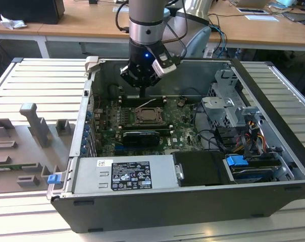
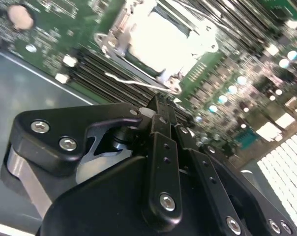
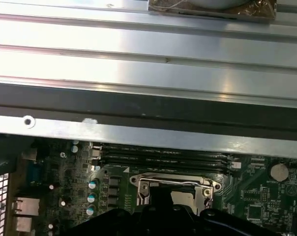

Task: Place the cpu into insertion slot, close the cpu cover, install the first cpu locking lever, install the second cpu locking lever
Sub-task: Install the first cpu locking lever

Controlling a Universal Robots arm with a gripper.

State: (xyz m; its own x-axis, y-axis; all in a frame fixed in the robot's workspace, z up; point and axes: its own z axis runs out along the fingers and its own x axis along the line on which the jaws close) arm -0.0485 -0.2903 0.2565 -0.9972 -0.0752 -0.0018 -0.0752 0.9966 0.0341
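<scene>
Inside the open computer case, the cpu lies in the insertion slot, its pale face glaring bright in the second wrist view. The silver cpu cover lies flat around it, and in the first wrist view it frames the socket. A thin wire locking lever stands raised off the far side of the socket. It crosses just in front of the fingertips in the second wrist view. My gripper hangs just above and behind the socket, shut, its tip close to the lever's hooked end.
A black graphics card lies just in front of the socket and memory slots behind it. The power supply fills the case's near side; a drive cage with cables stands at the exterior view's right. Grey fixtures stand outside the case.
</scene>
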